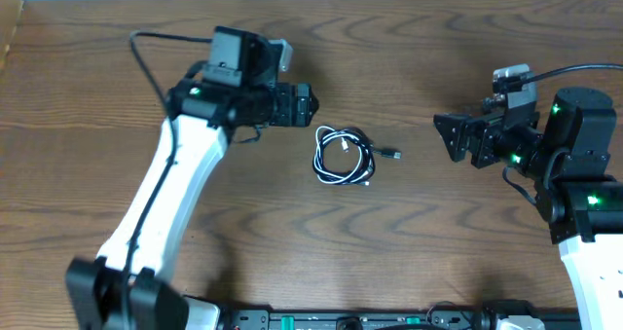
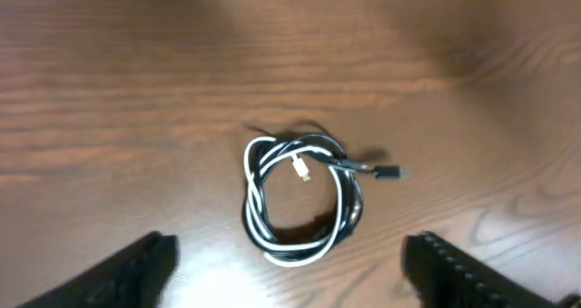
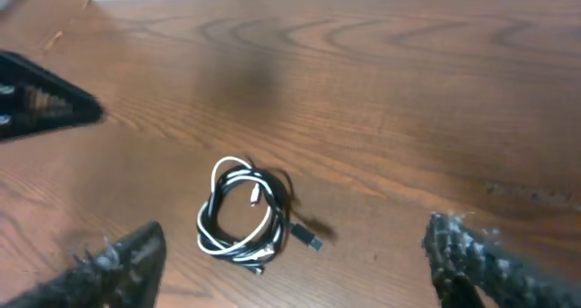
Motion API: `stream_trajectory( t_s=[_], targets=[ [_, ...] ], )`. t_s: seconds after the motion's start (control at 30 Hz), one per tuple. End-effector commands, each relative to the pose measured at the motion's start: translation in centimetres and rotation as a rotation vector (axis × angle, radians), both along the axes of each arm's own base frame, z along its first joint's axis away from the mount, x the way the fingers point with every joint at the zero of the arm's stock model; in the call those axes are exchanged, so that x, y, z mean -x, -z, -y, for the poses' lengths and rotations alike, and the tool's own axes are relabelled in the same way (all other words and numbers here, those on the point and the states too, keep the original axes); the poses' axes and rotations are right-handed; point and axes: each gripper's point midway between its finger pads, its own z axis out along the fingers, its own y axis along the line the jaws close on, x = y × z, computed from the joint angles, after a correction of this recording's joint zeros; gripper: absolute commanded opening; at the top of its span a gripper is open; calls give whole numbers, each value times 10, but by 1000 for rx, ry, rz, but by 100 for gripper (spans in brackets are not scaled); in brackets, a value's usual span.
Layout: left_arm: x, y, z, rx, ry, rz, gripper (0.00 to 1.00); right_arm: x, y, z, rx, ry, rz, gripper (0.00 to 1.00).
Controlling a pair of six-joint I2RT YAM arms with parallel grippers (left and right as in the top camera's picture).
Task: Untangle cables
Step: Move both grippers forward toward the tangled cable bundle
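Cables (image 1: pixel 343 156) lie coiled mid-worktop (image 1: pixel 409 242), between the tools. Left tool (image 1: pixel 311 106), right tool (image 1: pixel 446 137): both spread apart, holding nothing. My worry: pinching black and white strands together would drag the whole coil, tightening the tangle.

Smooth brown wood-grain counter (image 1: pixel 389 242), faint sheen under the lights. Cables (image 1: pixel 343 156) in slick plastic sheathing, black and white, slightly glossy. Left fingers (image 2: pixel 454 270) matt black, ridged on the inner edge. Arm (image 1: pixel 175 189) shell smooth white plastic.
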Motion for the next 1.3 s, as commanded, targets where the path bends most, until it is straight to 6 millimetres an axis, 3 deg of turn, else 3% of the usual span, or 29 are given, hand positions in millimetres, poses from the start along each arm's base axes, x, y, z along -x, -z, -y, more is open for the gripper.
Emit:
stream_trajectory(
  t_s=[0.0, 0.1, 0.2, 0.37, 0.4, 0.47, 0.77, 0.93, 1.03, 1.17, 1.27],
  targets=[
    [-5, 35, 21, -36, 32, -69, 75, -2, -3, -1, 1, -13, 5, 80],
    [-16, 73, 29, -86, 3, -115, 74, -2, 3, 2, 14, 4, -18, 75],
    [-28, 95, 36, -94, 8, -114, 66, -2, 6, 5, 27, 19, -33, 71],
    [-40, 126, 27, -167, -33, -122, 63, 2, 11, 5, 27, 19, -58, 64],
    [-41, 131, 28, -170, -33, -129, 61, 2, 11, 5, 27, 19, -61, 64],
    [-42, 150, 32, -165, -58, -164, 47, 4, 13, 5, 27, 18, -72, 66],
    [-26, 187, 49, -201, -18, -234, 33, 7, 18, 5, 28, 19, -96, 65],
    [-28, 186, 48, -209, -23, -223, 8, 7, 19, 5, 28, 18, -99, 65],
    [-30, 174, 49, -198, -24, -201, 7, 6, 22, 5, 23, 21, -113, 63],
    [-33, 130, 55, -138, -27, -130, 7, 2, 29, 5, -5, 46, -156, 59],
    [-30, 79, 59, -68, -36, -60, 8, -3, 38, 3, -36, 63, -200, 59]
  ],
)
